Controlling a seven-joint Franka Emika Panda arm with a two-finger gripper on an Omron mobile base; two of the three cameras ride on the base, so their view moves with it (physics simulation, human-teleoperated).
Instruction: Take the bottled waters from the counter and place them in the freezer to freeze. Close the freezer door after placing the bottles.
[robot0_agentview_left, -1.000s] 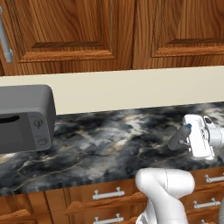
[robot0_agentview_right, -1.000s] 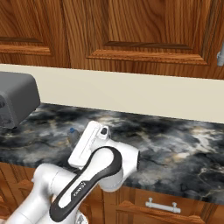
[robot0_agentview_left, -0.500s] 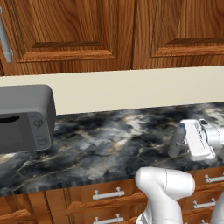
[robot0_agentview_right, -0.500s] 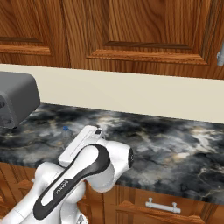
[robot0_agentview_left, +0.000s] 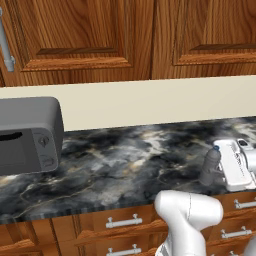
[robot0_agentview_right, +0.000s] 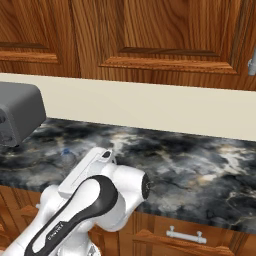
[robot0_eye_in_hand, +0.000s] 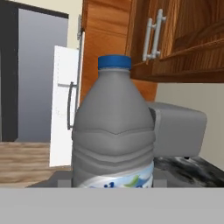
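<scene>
Hand view: the bottled water (robot0_eye_in_hand: 113, 131) stands upright, centre frame, directly ahead of my jaws, long axis vertical. At the right edge of the left base view it stands on the bench (robot0_agentview_left: 125, 160) against the gripper (robot0_agentview_left: 220, 167). I cannot tell whether the jaws grip it.

light is even and flat across my three views, with no single source i can pick out. the counter (robot0_agentview_left: 125, 155) shows no glare, its veining crisp. soft dark shade sits under the toaster (robot0_agentview_left: 27, 135) and in the cabinet doors' (robot0_agentview_right: 165, 35) recessed panels. in my hand view the bottle (robot0_eye_in_hand: 113, 131) looms large and grey, its edges slightly soft, the label blurry. no bending shows at the picture edges.
</scene>
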